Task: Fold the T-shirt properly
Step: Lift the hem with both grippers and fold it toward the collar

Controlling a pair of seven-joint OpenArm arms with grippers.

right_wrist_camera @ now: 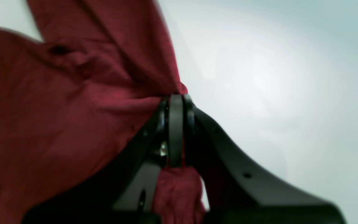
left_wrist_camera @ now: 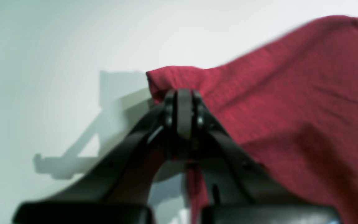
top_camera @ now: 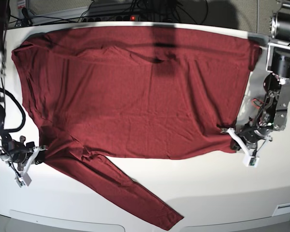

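Note:
The dark red T-shirt [top_camera: 135, 96] lies spread wide over the white table [top_camera: 212, 193], slightly wrinkled, with one long sleeve [top_camera: 130, 193] trailing toward the front edge. At the shirt's right side in the base view, my left gripper [top_camera: 228, 130] is shut on a corner of the fabric. The left wrist view shows this gripper [left_wrist_camera: 184, 93] pinching a bunched edge of the T-shirt [left_wrist_camera: 291, 109]. My right gripper [top_camera: 40, 149] is shut on the shirt's left side near the sleeve's root. Up close, this gripper [right_wrist_camera: 176, 99] clamps gathered T-shirt [right_wrist_camera: 42, 109] cloth.
Cables and a power strip [top_camera: 130, 14] run behind the table's far edge. The left arm's body [top_camera: 280, 63] stands at the table's right side, and the right arm's dark link and cables [top_camera: 0, 96] stand along the left edge.

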